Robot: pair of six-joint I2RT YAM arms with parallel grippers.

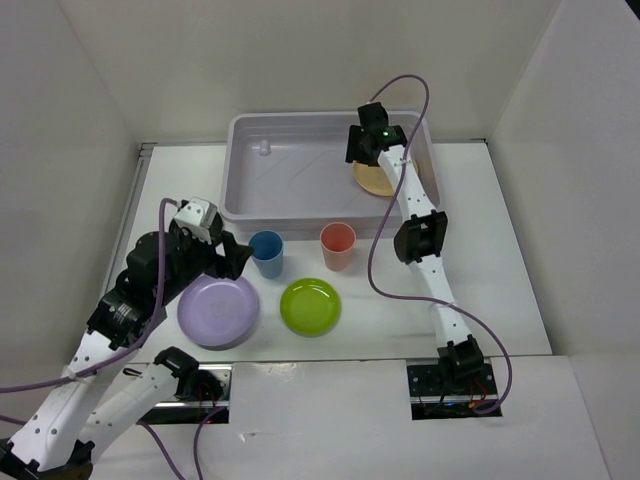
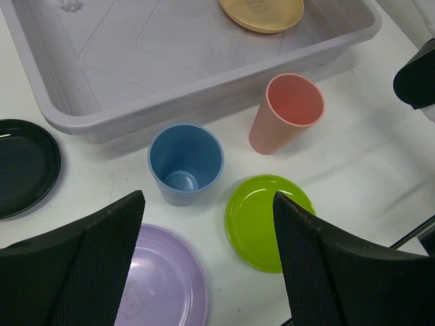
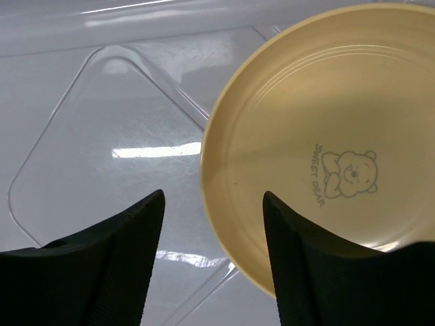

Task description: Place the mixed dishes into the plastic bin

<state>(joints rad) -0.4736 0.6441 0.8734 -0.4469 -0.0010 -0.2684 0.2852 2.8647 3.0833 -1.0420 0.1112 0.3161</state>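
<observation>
The plastic bin (image 1: 300, 121) stands at the back of the table. The yellow-orange plate (image 1: 376, 181) lies flat in its right end. My right gripper (image 1: 368, 158) hovers just above that plate, open and empty; in the right wrist view the plate's (image 3: 326, 149) left rim lies below the gap between the fingers (image 3: 213, 197). In front of the bin stand the blue cup (image 1: 266, 252) and coral-red cup (image 1: 337, 246), with the lavender plate (image 1: 218, 311) and lime-green plate (image 1: 310, 305) nearer. My left gripper (image 2: 207, 204) is open and empty above the lavender plate, near the blue cup (image 2: 185, 163). The black plate (image 2: 27, 166) lies left.
A small white knob (image 1: 265, 147) sits in the bin's far left corner. White walls enclose the table on three sides. A purple cable (image 1: 372, 262) loops beside the right arm. The black plate is hidden under my left arm in the top view.
</observation>
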